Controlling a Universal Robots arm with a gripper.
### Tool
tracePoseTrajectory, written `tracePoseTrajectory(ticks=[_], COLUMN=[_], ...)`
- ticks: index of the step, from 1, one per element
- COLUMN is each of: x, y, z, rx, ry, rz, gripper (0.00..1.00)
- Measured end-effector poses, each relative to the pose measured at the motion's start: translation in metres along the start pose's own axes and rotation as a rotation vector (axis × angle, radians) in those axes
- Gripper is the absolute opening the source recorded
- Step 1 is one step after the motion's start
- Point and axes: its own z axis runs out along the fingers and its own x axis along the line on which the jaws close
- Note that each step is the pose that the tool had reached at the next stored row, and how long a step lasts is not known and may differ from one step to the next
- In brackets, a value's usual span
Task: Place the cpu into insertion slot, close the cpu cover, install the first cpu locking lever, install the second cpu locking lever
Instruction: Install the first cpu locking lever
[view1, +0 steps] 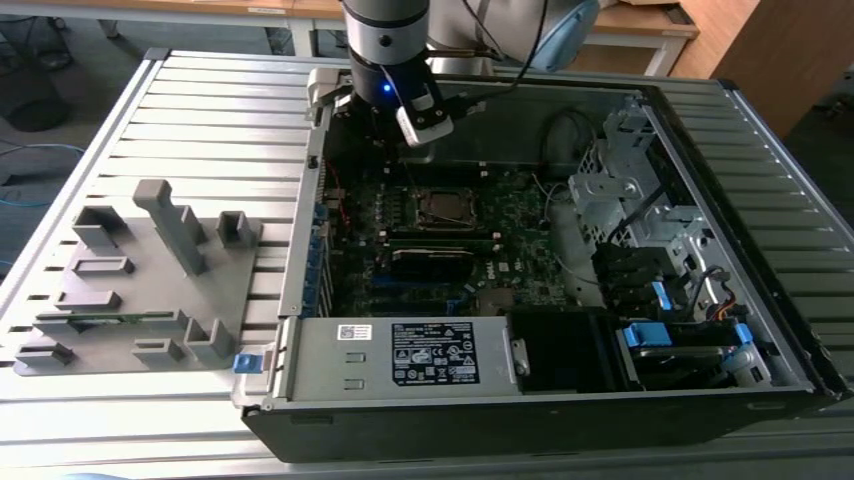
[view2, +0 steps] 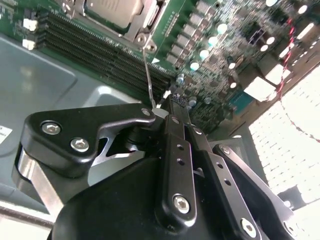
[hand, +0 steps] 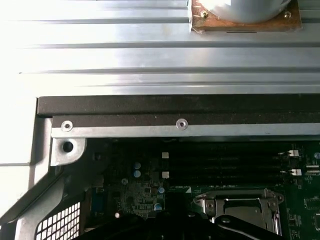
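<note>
- Pincer clenched, fingers pressed together with nothing plainly between them, hanging low inside the open computer case, near the socket, over the green board
- Thin wire lever rising from the socket's corner, free end just beside the fingertips; touching or not, impossible to tell, yet pincer likely placed there to work this lever, not the chip
- Chip already seated in the socket, lying flat, dull silver top facing up out of the case
- Cover plate apparently folded down around it, window framing the chip's top; probably lowered to hold the chip ahead of locking
- No long axis to the chip, being square; edges parallel to the long black memory slots
- Lever's long axis tilted up off the board, pointing from socket toward pincer, hence judged not yet latched
- Case resting on the slatted bench, open face up, giving reach from above
</note>
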Motion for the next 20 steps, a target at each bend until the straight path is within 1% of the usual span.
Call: tracePoseTrajectory(ticks=[1, 2, 5, 8, 11, 20], x=[0.0000, 0.0000, -0.0007, -0.0046, -0.0112, -0.0368], y=[0.0000, 0.0000, 0.0000, 0.0001, 0.0003, 0.0011], z=[0.0000, 0.0000, 0.0002, 0.0004, 0.0007, 0.0016], rx=[-0.0069, -0.0105, -0.0117, -0.0117, -0.0117, -0.0109], ry=[0.0003, 0.0005, 0.0004, 0.0004, 0.0005, 0.0042], rz=[0.000, 0.000, 0.000, 0.000, 0.000, 0.001], gripper=[0.11, 0.11, 0.11, 0.11, 0.11, 0.11])
